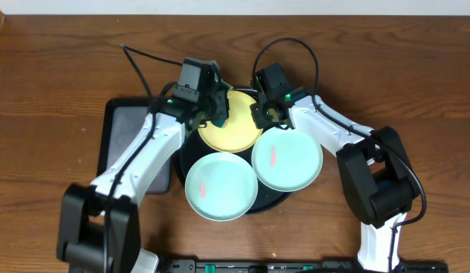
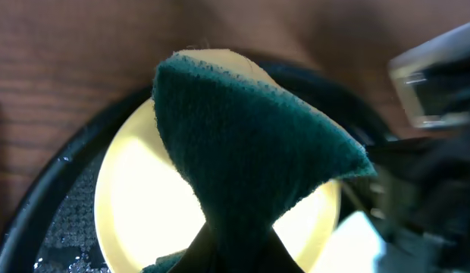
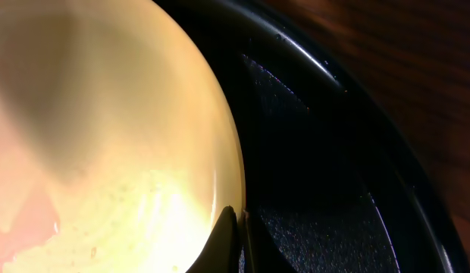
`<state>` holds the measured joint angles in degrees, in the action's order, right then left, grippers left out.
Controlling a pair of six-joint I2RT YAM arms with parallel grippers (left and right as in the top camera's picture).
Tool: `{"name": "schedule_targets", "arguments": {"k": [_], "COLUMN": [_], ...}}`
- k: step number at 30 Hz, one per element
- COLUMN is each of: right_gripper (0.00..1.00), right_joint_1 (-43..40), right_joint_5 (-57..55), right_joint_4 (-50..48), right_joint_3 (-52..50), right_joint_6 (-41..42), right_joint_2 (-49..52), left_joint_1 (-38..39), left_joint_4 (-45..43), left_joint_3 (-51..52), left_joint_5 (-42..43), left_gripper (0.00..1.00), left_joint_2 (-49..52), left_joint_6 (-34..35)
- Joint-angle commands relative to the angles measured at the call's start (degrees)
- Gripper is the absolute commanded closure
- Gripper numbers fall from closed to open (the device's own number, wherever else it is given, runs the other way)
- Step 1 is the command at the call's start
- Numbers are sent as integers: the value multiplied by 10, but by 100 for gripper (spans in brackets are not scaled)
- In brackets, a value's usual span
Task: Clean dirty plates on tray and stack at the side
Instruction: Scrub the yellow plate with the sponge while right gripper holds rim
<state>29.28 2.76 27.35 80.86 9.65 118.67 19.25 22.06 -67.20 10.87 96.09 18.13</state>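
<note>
Three plates lie on the round black tray (image 1: 181, 162): a pale yellow plate (image 1: 233, 133) at the back and two mint plates (image 1: 220, 186) (image 1: 286, 158) in front, each with a reddish smear. My left gripper (image 1: 218, 114) is shut on a dark green cloth (image 2: 250, 129), which hangs over the yellow plate (image 2: 136, 197). My right gripper (image 1: 264, 115) pinches the right rim of the yellow plate (image 3: 106, 114). In the right wrist view this gripper (image 3: 241, 218) has one finger inside the rim and one outside. A reddish smear (image 3: 23, 220) shows on that plate.
A smaller rectangular black tray (image 1: 129, 133) with a grey inside lies left of the round tray, partly under my left arm. The round tray's floor (image 3: 318, 174) is wet and beaded. Wooden table surrounds both trays.
</note>
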Motion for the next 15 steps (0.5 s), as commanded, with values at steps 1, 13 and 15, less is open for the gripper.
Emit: {"name": "schedule_targets", "arguments": {"k": [1,13,15], "right_gripper": [99,99,99], "right_joint_1": [8,8,8], "right_joint_5": [5,5,5], "right_joint_4": [2,2,2], "right_joint_3": [-1,-1,-1], "right_joint_6": [2,2,2], "right_joint_2": [9,9,9], "left_joint_1": [-2,-2,2], "left_joint_4": [-4,-16,-14], "left_joint_3": [5,5,6], "left_joint_5": [-15,-109,-109], "left_gripper": [92,92,93], "left_joint_2": [45,122,128], "left_joint_6": [-5,39,40]}}
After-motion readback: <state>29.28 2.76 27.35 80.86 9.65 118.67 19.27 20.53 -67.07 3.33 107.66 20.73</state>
